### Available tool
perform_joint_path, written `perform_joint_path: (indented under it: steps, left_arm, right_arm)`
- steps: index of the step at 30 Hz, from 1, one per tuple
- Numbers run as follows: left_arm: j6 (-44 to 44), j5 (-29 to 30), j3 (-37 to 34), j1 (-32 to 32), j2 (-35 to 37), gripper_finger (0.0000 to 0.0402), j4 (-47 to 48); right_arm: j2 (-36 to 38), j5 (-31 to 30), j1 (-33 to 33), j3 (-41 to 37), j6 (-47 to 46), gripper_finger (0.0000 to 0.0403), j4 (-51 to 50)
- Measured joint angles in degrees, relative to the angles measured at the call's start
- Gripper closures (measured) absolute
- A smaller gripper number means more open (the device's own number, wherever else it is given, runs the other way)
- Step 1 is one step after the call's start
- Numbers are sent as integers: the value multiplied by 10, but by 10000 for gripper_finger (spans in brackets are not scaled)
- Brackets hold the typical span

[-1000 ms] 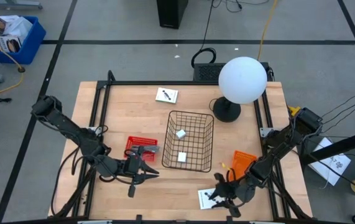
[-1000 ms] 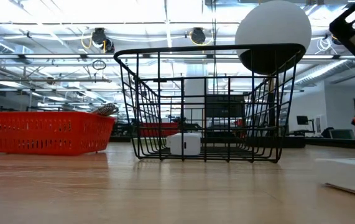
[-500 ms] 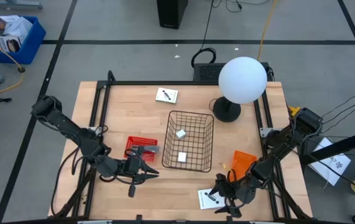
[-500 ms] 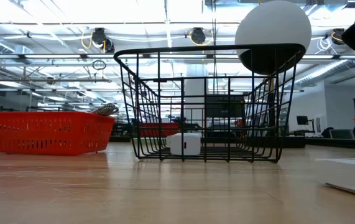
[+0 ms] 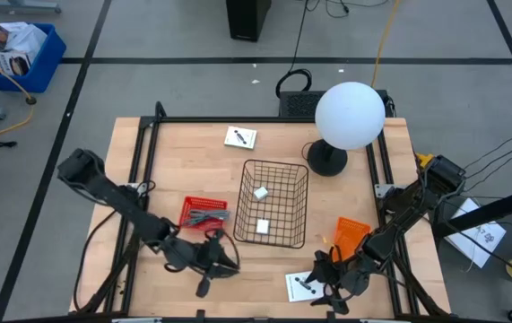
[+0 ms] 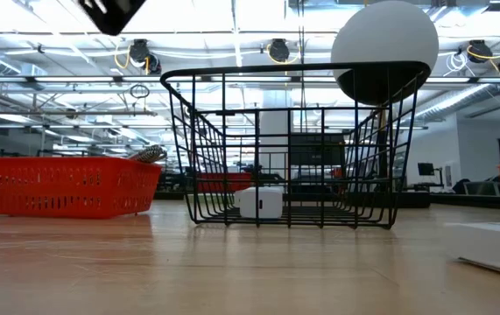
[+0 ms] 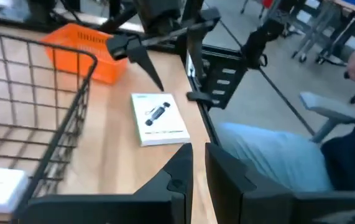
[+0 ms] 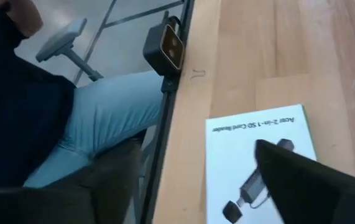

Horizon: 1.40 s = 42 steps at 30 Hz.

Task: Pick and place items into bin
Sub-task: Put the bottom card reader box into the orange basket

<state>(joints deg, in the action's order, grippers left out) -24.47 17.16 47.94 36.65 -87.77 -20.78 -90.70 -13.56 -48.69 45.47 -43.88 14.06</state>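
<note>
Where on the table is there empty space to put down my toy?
The wood between the red basket and the far white card is bare. So is the strip behind the wire basket. It is crowded near the front, where both grippers, left and right, hang.

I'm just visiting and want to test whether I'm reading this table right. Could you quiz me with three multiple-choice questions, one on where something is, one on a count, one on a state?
1. Where does the white card nearest the right claw lie?
A. in the wire basket
B. flat on the table, at its front edge
C. in the red tray

2. How many white blocks lie in the wire basket?
A. none
B. two
C. five

3. How do the right claw's fingers stand?
A. open over the card
B. shut on the card
C. shut on the orange tray

Answers:
1 B, the high view shows it on bare wood near the edge.
2 B, two white blocks show through the wires.
3 A, the right wrist view shows its fingers spread apart above the card.
</note>
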Motion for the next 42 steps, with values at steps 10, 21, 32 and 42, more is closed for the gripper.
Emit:
perform_joint_path:
  steps: [10,21,32,42]
  left_arm:
    - [7,-120,81,-21,-63,355,-6]
    - [64,115,205,78,-69,398,138]
    - [27,339,329,182,-136,400,306]
    - [-32,247,517,117,-311,401,482]
  right_arm:
    - [-9,32,-19,0,-20,389,67]
    - [-17,-114,-84,17,23,402,73]
    - [-56,-314,-182,145,-42,402,-157]
    - [-109,-258,-190,234,-226,403,-423]
